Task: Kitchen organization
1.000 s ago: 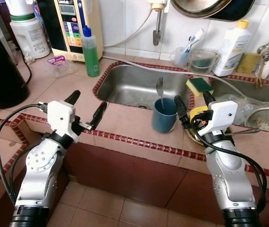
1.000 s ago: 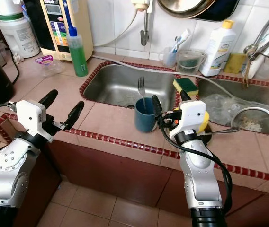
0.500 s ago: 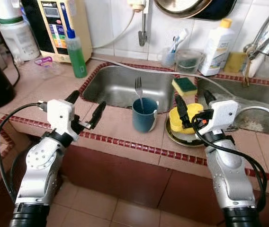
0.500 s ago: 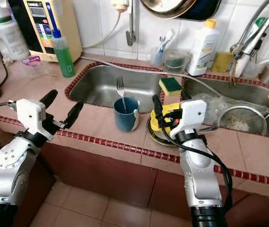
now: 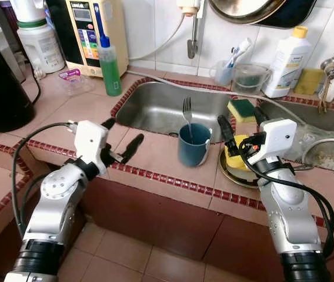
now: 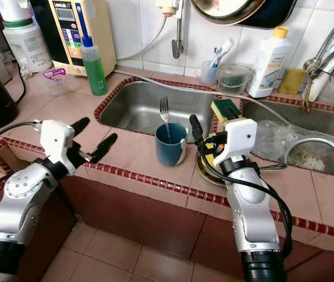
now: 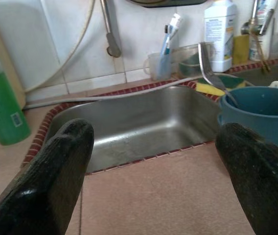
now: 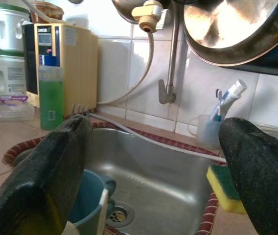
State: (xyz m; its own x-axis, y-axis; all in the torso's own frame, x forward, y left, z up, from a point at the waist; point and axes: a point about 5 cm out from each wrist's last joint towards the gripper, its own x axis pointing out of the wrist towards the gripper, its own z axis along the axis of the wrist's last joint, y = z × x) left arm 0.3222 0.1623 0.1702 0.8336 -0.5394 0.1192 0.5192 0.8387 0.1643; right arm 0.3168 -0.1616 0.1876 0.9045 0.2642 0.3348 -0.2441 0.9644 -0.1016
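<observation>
The left gripper (image 5: 120,137) hovers over the pink tiled counter's (image 5: 155,154) front edge, black fingers spread wide and empty; its wrist view looks low across the counter into the steel sink basin (image 7: 144,125). The right gripper (image 6: 211,127) hangs over a yellow object (image 5: 237,164) lying in a shallow metal dish (image 5: 233,174), fingers also wide apart with nothing between them; the gripper covers most of that yellow thing, so its shape cannot be told.

Just left of the dish stands the dark blue cup (image 5: 193,145) with a steel fork (image 5: 187,111) upright in it, at the sink's near rim. The right wrist view catches only the cup's edge (image 8: 92,200).

Beyond it, a yellow-and-green sponge (image 5: 243,110) sits on the ledge between the basins. By the wall stand a green bottle (image 5: 110,61) and a clear toothbrush tumbler (image 5: 225,70).
</observation>
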